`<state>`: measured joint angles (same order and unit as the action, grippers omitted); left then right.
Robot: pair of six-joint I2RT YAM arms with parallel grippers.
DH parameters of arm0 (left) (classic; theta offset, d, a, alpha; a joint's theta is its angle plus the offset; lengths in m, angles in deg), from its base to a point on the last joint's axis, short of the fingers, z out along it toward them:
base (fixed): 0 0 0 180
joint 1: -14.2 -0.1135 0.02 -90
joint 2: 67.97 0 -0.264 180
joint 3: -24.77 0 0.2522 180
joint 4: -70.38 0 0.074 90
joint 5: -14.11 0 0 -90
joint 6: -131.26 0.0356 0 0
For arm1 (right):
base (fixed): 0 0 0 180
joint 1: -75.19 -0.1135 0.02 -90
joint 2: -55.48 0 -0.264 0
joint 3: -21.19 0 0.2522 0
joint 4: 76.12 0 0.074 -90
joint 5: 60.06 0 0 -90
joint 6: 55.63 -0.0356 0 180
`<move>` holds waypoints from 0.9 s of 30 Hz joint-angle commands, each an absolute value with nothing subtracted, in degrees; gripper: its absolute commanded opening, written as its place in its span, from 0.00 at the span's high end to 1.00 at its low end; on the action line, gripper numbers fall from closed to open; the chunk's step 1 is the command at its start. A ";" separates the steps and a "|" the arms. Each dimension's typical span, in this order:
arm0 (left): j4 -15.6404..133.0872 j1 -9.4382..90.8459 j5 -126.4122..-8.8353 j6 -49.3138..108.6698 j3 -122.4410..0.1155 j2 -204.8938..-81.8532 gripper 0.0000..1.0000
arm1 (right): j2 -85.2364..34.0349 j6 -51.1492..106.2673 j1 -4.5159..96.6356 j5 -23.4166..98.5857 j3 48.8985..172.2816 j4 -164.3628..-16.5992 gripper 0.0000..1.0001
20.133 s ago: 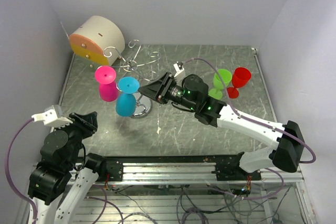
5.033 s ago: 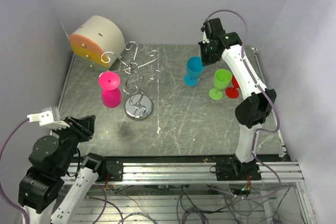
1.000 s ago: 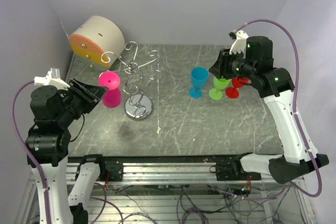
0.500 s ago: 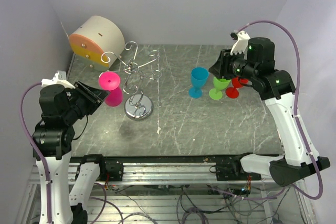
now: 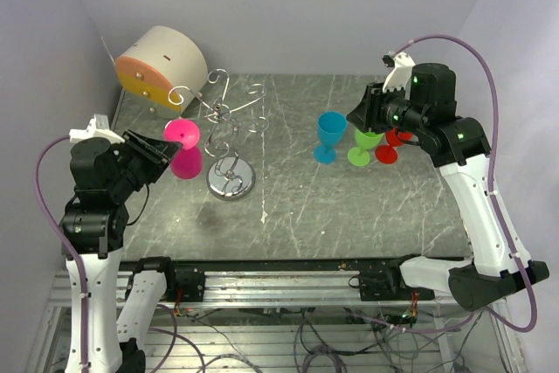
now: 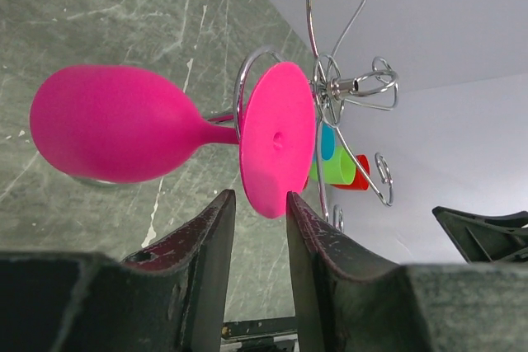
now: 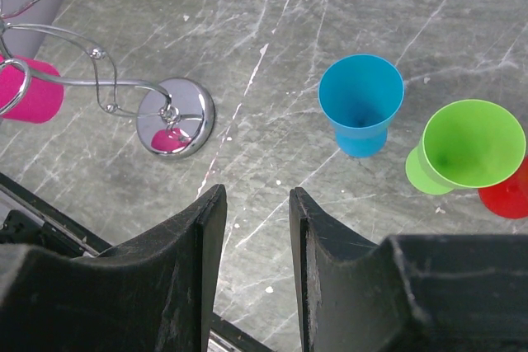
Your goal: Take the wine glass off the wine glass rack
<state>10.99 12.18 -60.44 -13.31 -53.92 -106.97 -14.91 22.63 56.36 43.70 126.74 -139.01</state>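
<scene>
The pink wine glass (image 6: 124, 133) hangs upside down from a curled hook of the wine glass rack (image 5: 231, 181). In the left wrist view its round foot sits at 12 o'clock of the left end effector (image 6: 258, 204). The lower rim of the foot dips right to the gap between the spread fingers (image 6: 210, 237); whether it touches them cannot be told. The bowl lies at 10 o'clock.

The right end effector (image 7: 256, 194) is also spread and holds nothing. It hovers well apart from the rack, above three glasses standing at the counter's 2 o'clock side: a blue glass (image 5: 330, 133), a green glass (image 5: 365, 141) and a red glass (image 5: 393, 141).

The counter (image 5: 297, 207) is grey, veined and scratched, and pale walls enclose it. A beige cylinder (image 5: 166, 63) with an orange face sits at its 11 o'clock corner.

The rack is thin silver wire with spiral arms on a central stem, and its base is a mirror-bright disc. All the glasses look matte, smooth and opaque.
</scene>
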 commanded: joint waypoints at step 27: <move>20.41 12.70 -69.37 -23.54 -52.65 -102.15 0.93 | -13.01 23.56 56.29 43.68 126.14 -136.03 0.64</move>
<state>17.73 12.18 -64.42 -21.59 -50.42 -103.43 -14.52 22.87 56.36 43.68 126.53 -137.68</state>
